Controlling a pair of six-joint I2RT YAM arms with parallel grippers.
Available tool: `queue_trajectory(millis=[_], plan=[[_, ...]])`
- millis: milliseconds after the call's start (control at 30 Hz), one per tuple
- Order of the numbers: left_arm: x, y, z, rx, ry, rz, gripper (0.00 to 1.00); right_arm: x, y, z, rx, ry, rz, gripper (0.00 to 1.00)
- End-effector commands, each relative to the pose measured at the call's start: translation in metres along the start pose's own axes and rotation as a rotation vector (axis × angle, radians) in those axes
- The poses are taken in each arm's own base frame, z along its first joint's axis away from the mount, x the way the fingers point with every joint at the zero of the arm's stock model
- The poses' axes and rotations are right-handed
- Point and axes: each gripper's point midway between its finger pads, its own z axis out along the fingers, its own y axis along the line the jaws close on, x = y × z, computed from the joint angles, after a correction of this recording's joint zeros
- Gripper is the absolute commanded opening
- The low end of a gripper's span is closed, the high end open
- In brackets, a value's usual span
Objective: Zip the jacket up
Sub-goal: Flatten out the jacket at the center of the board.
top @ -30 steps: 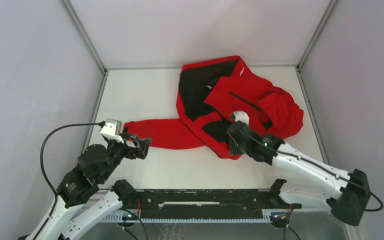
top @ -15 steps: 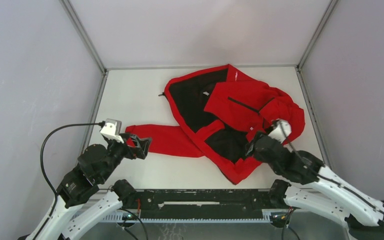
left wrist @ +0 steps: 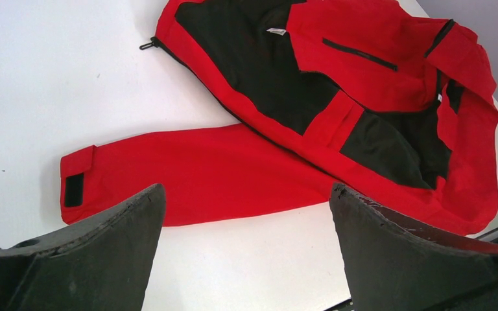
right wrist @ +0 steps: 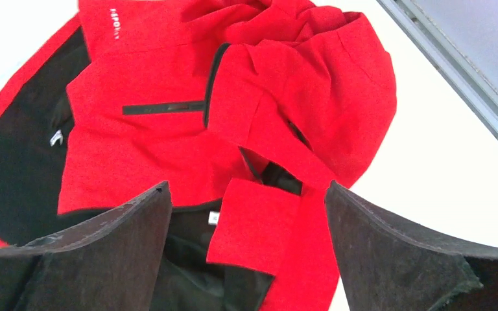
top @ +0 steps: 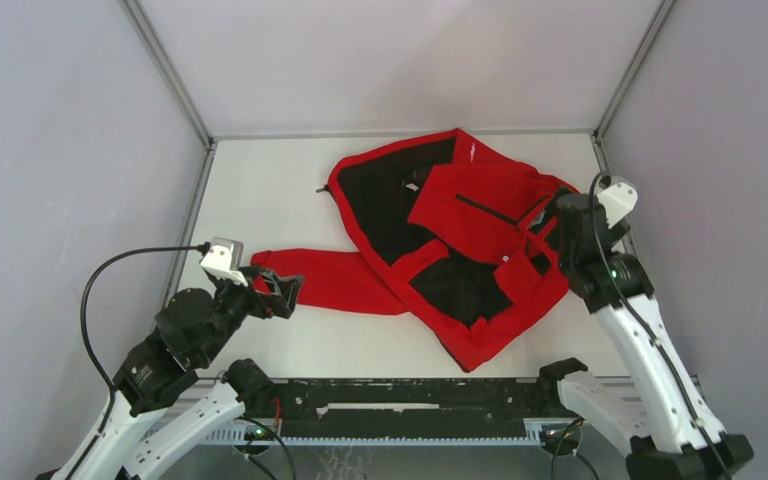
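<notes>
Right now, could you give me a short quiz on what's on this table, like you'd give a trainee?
1. True or false: the jacket is zipped shut.
2. What is the right end effector holding? A) a sleeve B) the zipper C) nothing
3. Fill in: the stretched-out sleeve reaches toward the ___ arm.

Key: 1 false, it lies open with its black lining showing; 2 C, its jaws stand open and empty; 3 left.

White table [top: 260,190] w/ red jacket [top: 480,210] lying open, lining up. One sleeve [top: 330,280] stretched flat to the left.
</notes>
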Motion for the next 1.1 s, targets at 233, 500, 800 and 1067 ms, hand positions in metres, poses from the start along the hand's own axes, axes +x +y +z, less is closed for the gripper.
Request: queue_trajectory(millis=[233,500,800,1067], plan=[[-0.005,-0.003,0.002,0.011,-0.006,0.007,1.00,-0.019,0.028,0.105,-0.027,0.119,0.018,0.97],[-0.003,-0.005,0.003,0.015,0.005,0.013,1.00,0.009,0.023,0.167,0.098,0.235,-0.019,0.97],[-0.004,-0.005,0.002,0.017,-0.001,0.011,1.00,0.050,0.029,0.231,0.121,0.434,-0.080,0.92],[-0.004,-0.004,0.002,0.013,-0.002,0.012,1.00,0.078,0.088,0.260,-0.009,0.595,-0.294,0.45]])
